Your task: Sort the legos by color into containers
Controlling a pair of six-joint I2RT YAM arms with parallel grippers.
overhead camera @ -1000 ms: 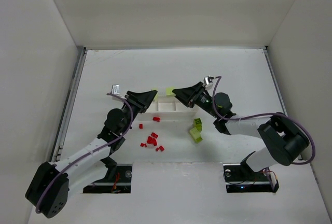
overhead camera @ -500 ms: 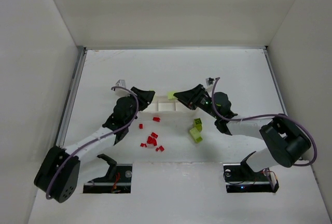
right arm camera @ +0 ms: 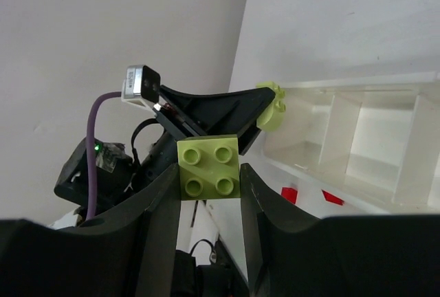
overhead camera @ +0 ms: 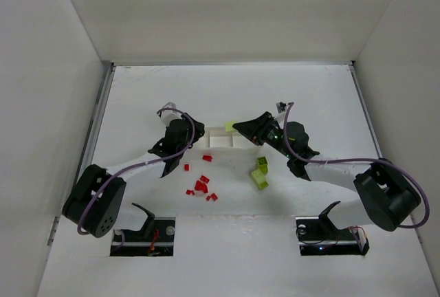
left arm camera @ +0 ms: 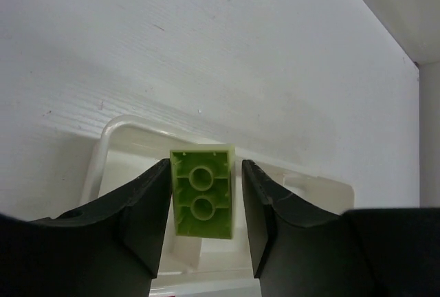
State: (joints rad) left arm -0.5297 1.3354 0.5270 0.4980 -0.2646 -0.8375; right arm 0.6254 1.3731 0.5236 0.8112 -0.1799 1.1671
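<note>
Left gripper (left arm camera: pixel 205 166) lets go of a lime brick (left arm camera: pixel 203 201) over the left end of the white tray (left arm camera: pixel 110 128). Right gripper (right arm camera: pixel 209 173) pinches another lime brick (right arm camera: pixel 209 159) by the tray's far side, facing the left gripper's fingers. Red bricks (overhead camera: pixel 199 185) and loose lime bricks (overhead camera: pixel 260 173) lie on the tray's near side

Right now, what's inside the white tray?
No brick shows in the tray from the right wrist; the left gripper and the green brick between its fingers cover part of the end compartment.
</note>
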